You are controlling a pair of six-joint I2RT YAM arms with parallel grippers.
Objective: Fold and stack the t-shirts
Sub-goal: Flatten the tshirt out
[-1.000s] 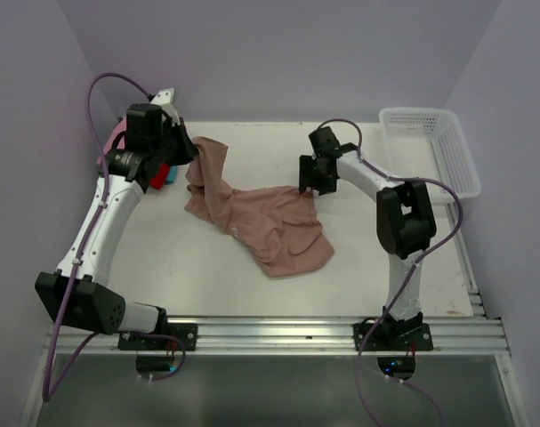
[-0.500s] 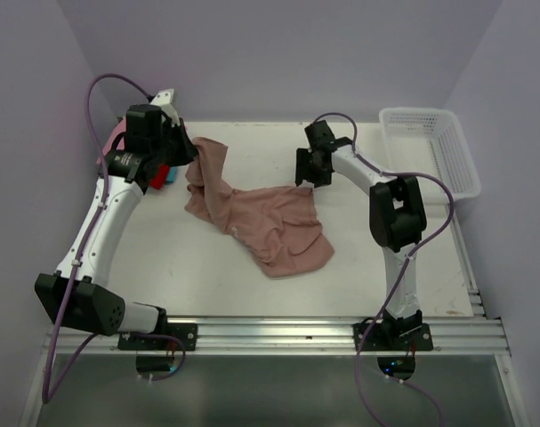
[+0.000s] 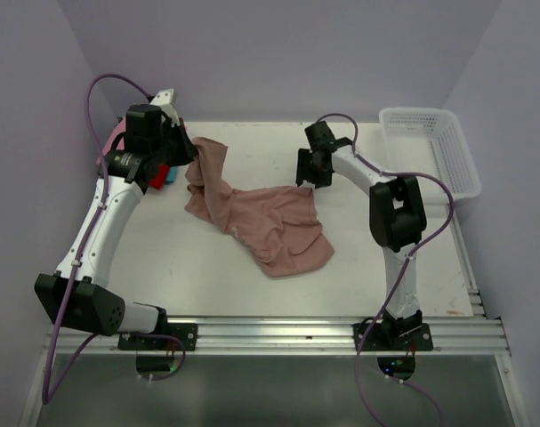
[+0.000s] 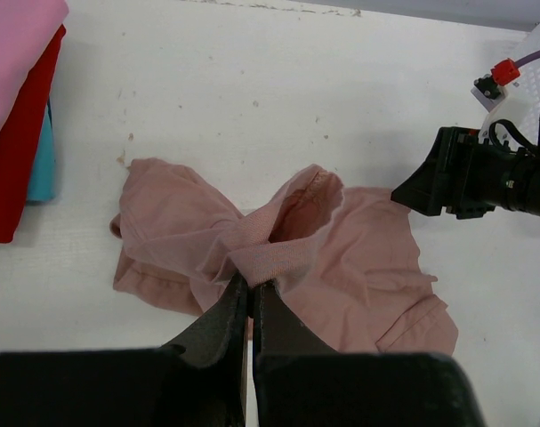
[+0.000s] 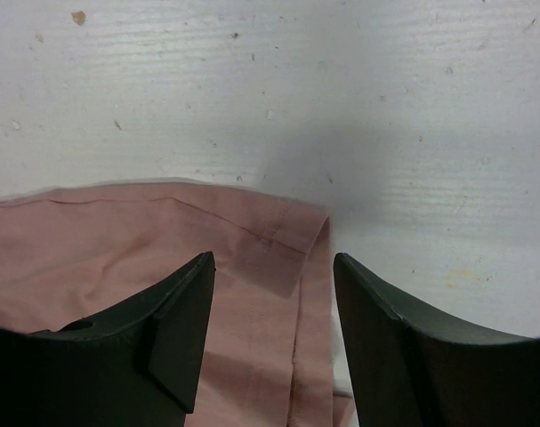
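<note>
Hovering over the far right corner of the dusty-pink t-shirt (image 3: pixel 270 222), the right gripper (image 5: pixel 271 262) has its jaws parted and nothing between them. In its wrist view the hemmed corner sits almost exactly in the gap. One edge runs off toward 9 o'clock, the folded side edge drops toward 6 o'clock, and bare worktop (image 3: pixel 207 276) fills everything from 12 to 3 o'clock. I judge that a straight descent would bracket that corner, with the left finger landing on cloth and the right finger just beside the fold.

From above, the shirt lies crumpled near the middle of the worktop. Its long axis runs from about 10 o'clock down to 4 o'clock. The right gripper stands at roughly 1 o'clock from the shirt's middle, and the bulk of the cloth spreads away from it toward 7 o'clock.

The left gripper (image 4: pixel 250 285) is clenched on a bunched ridge of the same shirt at its 10 o'clock end, holding that part raised off the surface. Each arm therefore has the end nearer to it, and the right arm is plainly the nearer one to the free corner.

The folded shirts (image 4: pixel 16 116) are stacked at the far left, at about 9 o'clock from the left gripper in the top view. The white basket (image 3: pixel 430 147) sits well apart at the far right.
</note>
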